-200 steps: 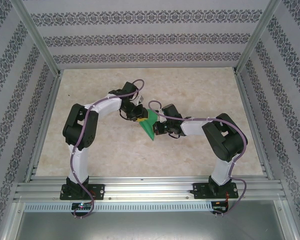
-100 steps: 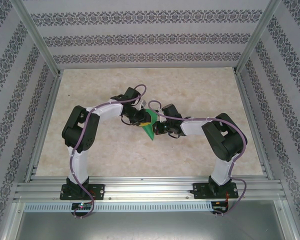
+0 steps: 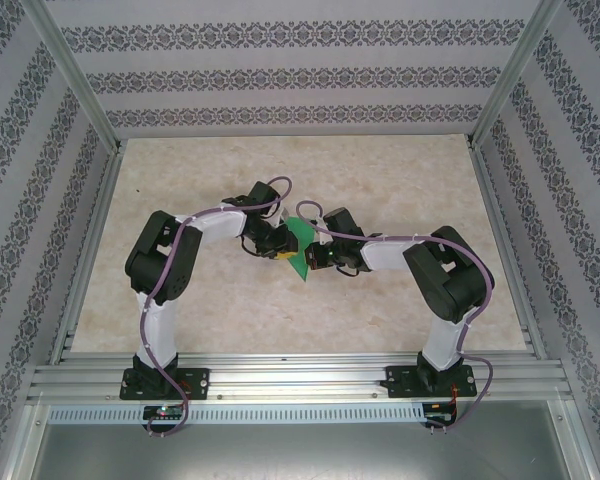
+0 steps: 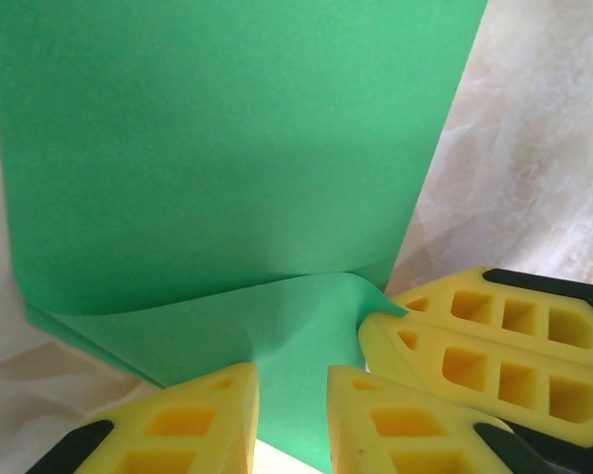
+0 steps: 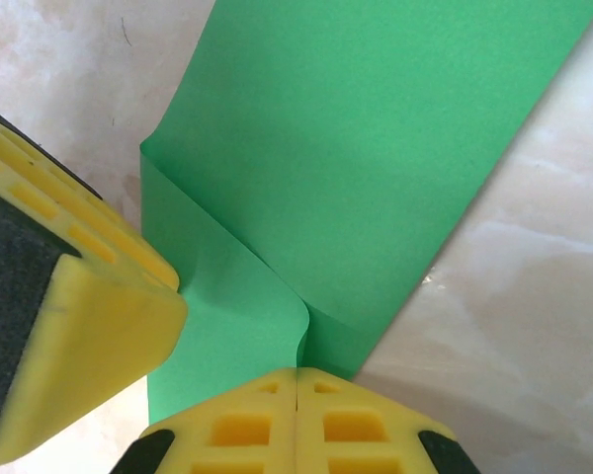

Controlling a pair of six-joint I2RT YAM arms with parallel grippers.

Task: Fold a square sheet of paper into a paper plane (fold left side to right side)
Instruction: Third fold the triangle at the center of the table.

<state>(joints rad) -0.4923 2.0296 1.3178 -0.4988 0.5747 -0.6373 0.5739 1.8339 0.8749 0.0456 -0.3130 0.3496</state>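
Paper curls between left hand and right hand on table.

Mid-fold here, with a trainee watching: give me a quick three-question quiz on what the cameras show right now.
1. True or false: the right gripper stands wide open.
2. The green sheet is: A) flat and unfolded; B) curled over on itself, with one part bent over another; C) crumpled into a ball.
3. Which gripper has its fingertips apart, with the green sheet showing in the gap?

Key:
1. False. Its jaws are shut, pinching the green sheet at the bend.
2. B
3. The left gripper.
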